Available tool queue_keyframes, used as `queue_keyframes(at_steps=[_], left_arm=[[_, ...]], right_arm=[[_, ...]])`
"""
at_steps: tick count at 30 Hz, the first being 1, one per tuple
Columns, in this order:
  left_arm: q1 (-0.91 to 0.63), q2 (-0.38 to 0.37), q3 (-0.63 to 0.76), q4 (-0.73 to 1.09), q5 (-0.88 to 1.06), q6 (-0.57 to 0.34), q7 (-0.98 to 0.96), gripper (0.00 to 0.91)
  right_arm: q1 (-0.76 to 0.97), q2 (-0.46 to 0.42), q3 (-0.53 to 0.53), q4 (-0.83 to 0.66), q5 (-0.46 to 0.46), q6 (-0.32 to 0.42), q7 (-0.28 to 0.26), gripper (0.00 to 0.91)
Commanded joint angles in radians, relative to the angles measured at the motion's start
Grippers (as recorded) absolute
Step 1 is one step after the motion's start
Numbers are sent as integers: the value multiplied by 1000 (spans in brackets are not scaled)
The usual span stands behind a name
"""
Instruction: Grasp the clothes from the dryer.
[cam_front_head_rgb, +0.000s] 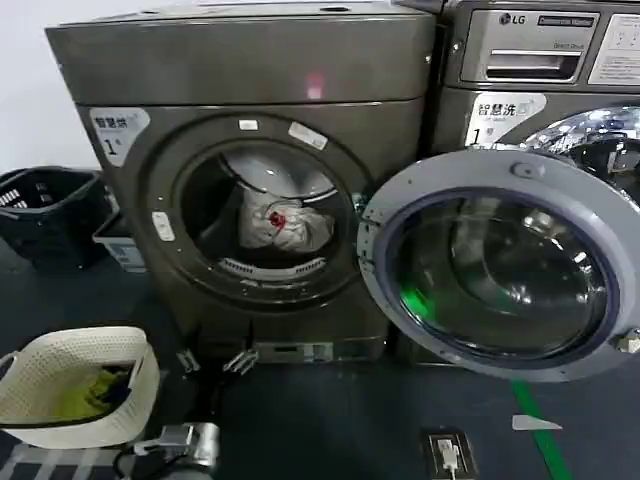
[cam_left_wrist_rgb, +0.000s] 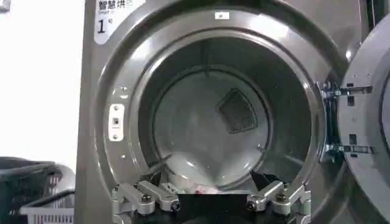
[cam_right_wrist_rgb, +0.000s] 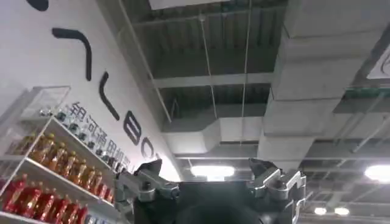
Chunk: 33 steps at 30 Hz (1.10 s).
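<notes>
1. The left gripper (cam_front_head_rgb: 214, 362) is seen low in front of the dryer (cam_front_head_rgb: 250, 70), outside the porthole, with its fingers (cam_left_wrist_rgb: 143, 198) spread wide and nothing held between them.
2. The right gripper (cam_right_wrist_rgb: 210, 182) is parked pointing up at the ceiling, its fingers likewise spread wide and empty.
3. The clothes (cam_front_head_rgb: 285, 222) are found inside the drum, lying as a pale bundle with a red patch at its middle, towards the back and low. In the left wrist view only a sliver of the fabric (cam_left_wrist_rgb: 204, 189) is seen beyond the fingers.
4. It is judged that the grasp has not yet been made, and that a reach through the porthole is called for.
5. Risks, as judged:
   - the lower rim of the porthole could be struck, because the gripper sits low against the opening
   - only a loose fold could be pinched, since soft fabric gives way, and the bundle could be dropped on the way out
   - the open door (cam_front_head_rgb: 500, 265), swung out to the right of the porthole, could be brushed by the arm on a wide path
6. Counts: one bundle of clothes; two machines, the dryer and the LG machine (cam_front_head_rgb: 540, 45) beside it; one open door; three baskets, a dark basket (cam_front_head_rgb: 45, 210), a white basket beside it and a pale basket (cam_front_head_rgb: 120, 400) in which one yellow-green cloth (cam_front_head_rgb: 85, 395) is held
</notes>
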Motion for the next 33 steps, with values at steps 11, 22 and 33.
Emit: queue_keyframes(at_steps=[11,22,33], left_arm=[[-4,-1,1,-6,2,-3,0,907],[-1,1,-2,-12,-1,-1,0,907],[-2,3,-4,-16,-6,6,0,907]], right_arm=[[-4,0,10,2,4,1,3,907],[-3,3,14,3,7,-3,5,907],[1,2,12,0,6,1,3,907]])
